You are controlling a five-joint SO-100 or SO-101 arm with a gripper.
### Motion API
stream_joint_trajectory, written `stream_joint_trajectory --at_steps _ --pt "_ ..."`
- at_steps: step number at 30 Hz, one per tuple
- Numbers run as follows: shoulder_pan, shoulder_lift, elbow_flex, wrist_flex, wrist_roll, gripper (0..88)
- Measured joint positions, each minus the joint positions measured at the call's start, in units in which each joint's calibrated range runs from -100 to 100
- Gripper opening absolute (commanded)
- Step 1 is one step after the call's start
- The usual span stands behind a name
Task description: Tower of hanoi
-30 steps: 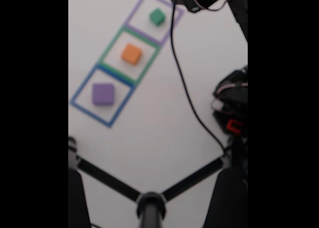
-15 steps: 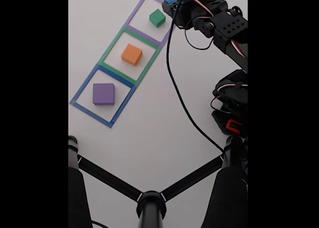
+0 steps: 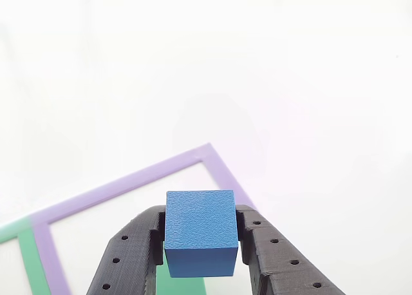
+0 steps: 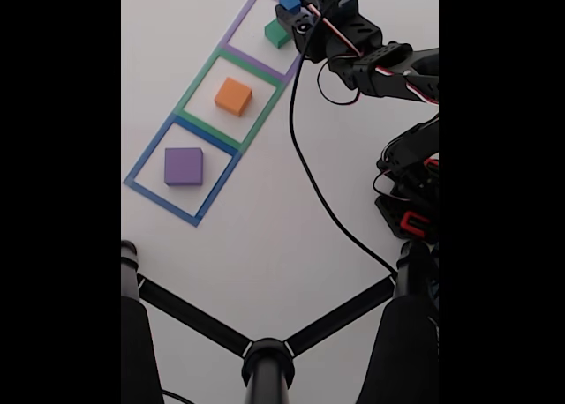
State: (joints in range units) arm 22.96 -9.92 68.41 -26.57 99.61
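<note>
In the fixed view, going left to right across the white surface (image 4: 265, 210), a chain of three taped square outlines runs diagonally from lower left to upper right. The blue taped outline (image 4: 141, 168) comes first and holds the purple block (image 4: 183, 167), which lies flat near its middle. Next, the green taped outline (image 4: 196, 83) frames the orange block (image 4: 233, 96), also flat and well apart from the purple one. The purple taped outline (image 4: 238, 24) follows at the top, with the green block (image 4: 275, 35) inside it, partly hidden by the arm's end. Just above and to the right of the green block, the blue cube (image 4: 290, 2) sits in the gripper (image 4: 294, 7), over the upper right part of the purple outline. The black arm (image 4: 388, 69) reaches in from the right edge, a black cable (image 4: 309, 175) trailing down from it across the surface. Along the bottom, the black legs of a stand (image 4: 265, 360) spread out.

In the other view, the black printed fingers (image 3: 129, 256) rise from the lower edge and are clamped on the blue cube (image 3: 201, 230), one pressed against each side face. Behind it lie the purple taped outline (image 3: 129, 182) and, at lower left, a strip of green taped outline (image 3: 26, 253). A patch of green (image 3: 183, 286) shows just under the cube, between the fingers.
</note>
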Motion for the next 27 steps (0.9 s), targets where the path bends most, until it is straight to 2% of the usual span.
stream_joint_trajectory --at_steps 13,27 --pt "-2.1 9.9 -0.1 -10.4 -0.4 6.7" --pt "-2.6 16.3 -1.7 -14.5 0.0 6.8"
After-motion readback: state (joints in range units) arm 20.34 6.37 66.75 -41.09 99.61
